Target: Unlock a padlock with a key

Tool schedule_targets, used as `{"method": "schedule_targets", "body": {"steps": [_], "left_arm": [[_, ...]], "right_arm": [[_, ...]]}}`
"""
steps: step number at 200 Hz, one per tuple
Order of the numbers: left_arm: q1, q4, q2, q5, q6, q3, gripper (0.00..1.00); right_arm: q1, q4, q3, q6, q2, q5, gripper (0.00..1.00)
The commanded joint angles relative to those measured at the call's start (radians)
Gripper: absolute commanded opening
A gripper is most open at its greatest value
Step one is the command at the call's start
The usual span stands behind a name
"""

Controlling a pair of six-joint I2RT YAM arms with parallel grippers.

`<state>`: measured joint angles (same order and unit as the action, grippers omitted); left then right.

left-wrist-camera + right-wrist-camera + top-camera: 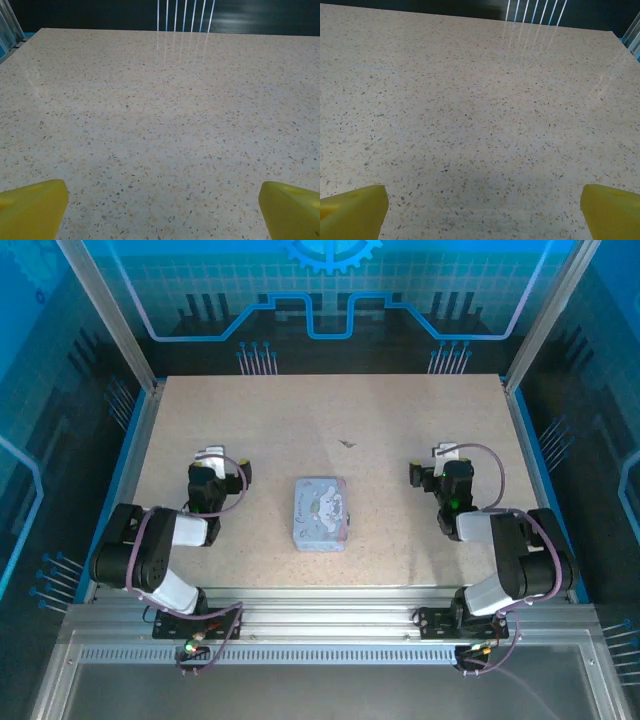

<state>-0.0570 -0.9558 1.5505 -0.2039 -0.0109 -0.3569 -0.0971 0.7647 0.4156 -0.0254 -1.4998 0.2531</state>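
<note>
A pale blue tin box [320,513] with a printed lid lies flat at the middle of the table. A small nub on its right edge [351,519] is too small to identify as the padlock. Farther back lies a tiny dark item [347,443], perhaps the key. My left gripper [210,456] is raised to the left of the box. In its wrist view the left gripper [162,212] is open, yellow fingertips [35,205] wide apart over bare table. My right gripper [447,453] sits right of the box. In its wrist view the right gripper [482,212] is open too, with nothing between its fingertips [610,207].
The speckled beige tabletop [400,410] is bounded by blue rails at the left [128,455] and right [535,455]. Aluminium posts stand at the back corners. A metal frame [330,625] holding the arm bases runs along the near edge.
</note>
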Motion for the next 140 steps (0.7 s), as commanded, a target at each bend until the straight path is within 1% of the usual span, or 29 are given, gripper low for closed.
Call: {"method": "schedule_targets", "body": {"steps": [1,7,11,20,140], "left_arm": [[0.002,-0.018,0.003,0.017,-0.013,-0.002,0.99],[0.016,0.015,0.002,0.016,0.005,-0.019,0.99],[0.031,0.033,-0.001,0.04,0.018,-0.025,0.99],[0.047,0.025,-0.001,0.065,0.027,-0.02,0.99],[0.046,0.027,-0.001,0.065,0.025,-0.021,0.99]], "right_arm": [[0.001,0.031,-0.004,-0.01,-0.004,0.006,1.0],[0.002,0.031,-0.004,-0.009,-0.004,0.006,1.0],[0.002,0.031,-0.004,-0.009,-0.004,0.006,1.0],[0.002,0.031,-0.005,-0.01,-0.003,0.006,1.0],[0.002,0.031,-0.005,-0.008,-0.004,0.006,1.0]]}}
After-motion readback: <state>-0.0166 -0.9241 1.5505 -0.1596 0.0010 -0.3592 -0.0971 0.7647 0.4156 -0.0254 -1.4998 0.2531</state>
